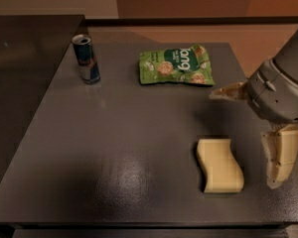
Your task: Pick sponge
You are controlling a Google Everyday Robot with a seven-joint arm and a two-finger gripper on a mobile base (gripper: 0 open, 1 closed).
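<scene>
The sponge (219,165) is a pale yellow thick block with wavy sides, lying flat near the front right of the dark table (114,133). My gripper (242,139) hangs at the right, just above and to the right of the sponge, not touching it. It is open and empty. One cream finger (229,90) points left beyond the sponge, and the other finger (280,155) points down beside the sponge's right end. The grey wrist is behind them at the right edge.
A green snack bag (176,65) lies flat at the back middle. A blue and silver drink can (87,58) stands upright at the back left. The table's right edge runs just under the gripper, and a dark counter (25,48) adjoins on the left.
</scene>
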